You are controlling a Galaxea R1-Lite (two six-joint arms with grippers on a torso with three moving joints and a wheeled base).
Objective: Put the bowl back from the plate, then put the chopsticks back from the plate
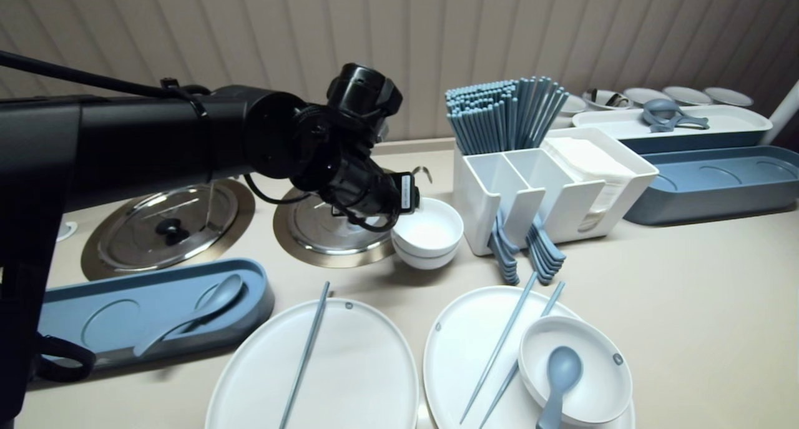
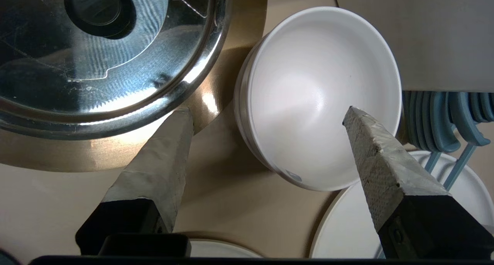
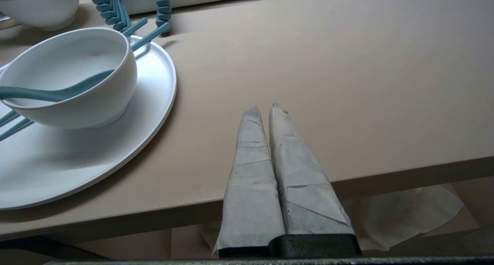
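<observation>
A stack of white bowls (image 1: 428,232) stands on the beige counter between a steel lid and the cutlery caddy. My left arm (image 1: 349,167) reaches over it from the left. In the left wrist view my left gripper (image 2: 267,111) is open and empty, straddling the near rim of the top bowl (image 2: 320,83). One padded finger (image 2: 370,149) hangs over the bowl's inside, the other finger (image 2: 166,153) over the counter beside the steel lid (image 2: 115,64). Neither finger visibly touches the bowl. My right gripper (image 3: 263,107) is shut and empty, parked at the counter's front edge.
Two steel lids (image 1: 171,223) sit in the counter at left. A blue tray (image 1: 100,310) holds a spoon. Two white plates (image 1: 368,366) with blue chopsticks lie in front, the right plate (image 1: 468,348) carrying a bowl with a spoon (image 1: 574,369). The white caddy (image 1: 549,185) holds chopsticks and spoons.
</observation>
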